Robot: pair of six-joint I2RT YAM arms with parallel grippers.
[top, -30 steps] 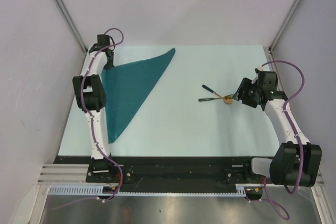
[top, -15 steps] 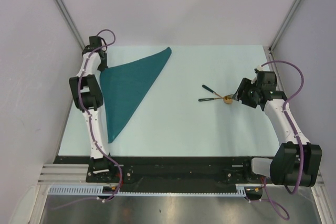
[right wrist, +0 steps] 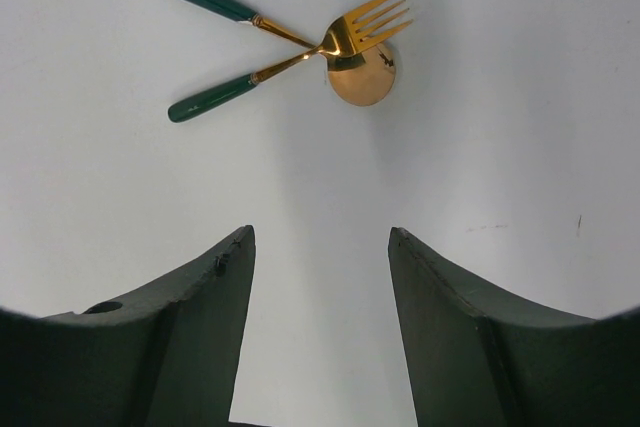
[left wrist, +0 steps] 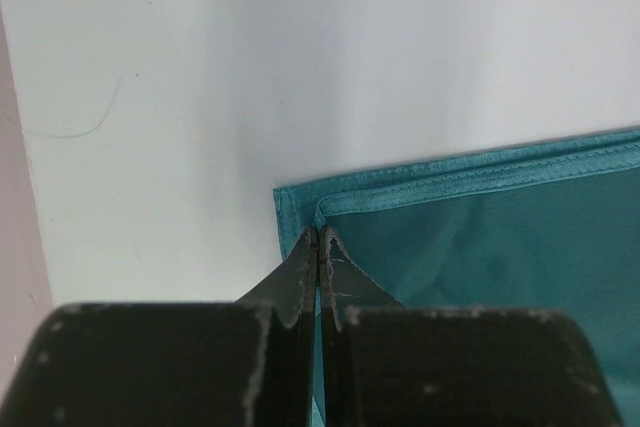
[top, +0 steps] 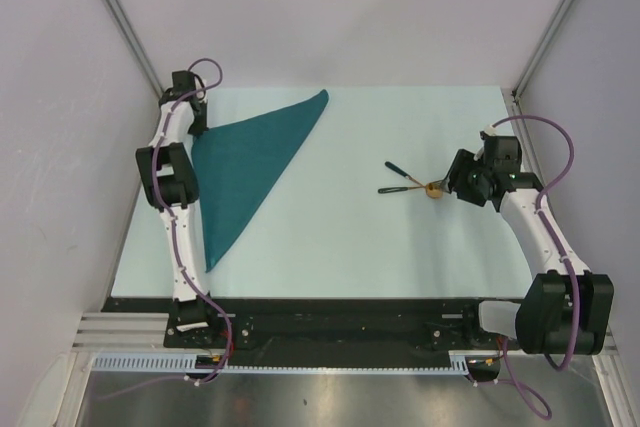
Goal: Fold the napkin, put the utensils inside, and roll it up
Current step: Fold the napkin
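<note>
Napkin (top: 245, 162): folded triangle, table's (top: 400, 247) left side, shifted slightly left, now settled | left gripper (left wrist: 318, 237): clenched on its corner | right gripper (right wrist: 320, 237): spread, short of crossed utensils (right wrist: 330, 52) | fold judged done, utensils next.

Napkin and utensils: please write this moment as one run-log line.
napkin: folded triangle, flat | left gripper: shut on napkin corner | right gripper: open, short of utensils | utensils: crossed, untouched
</note>
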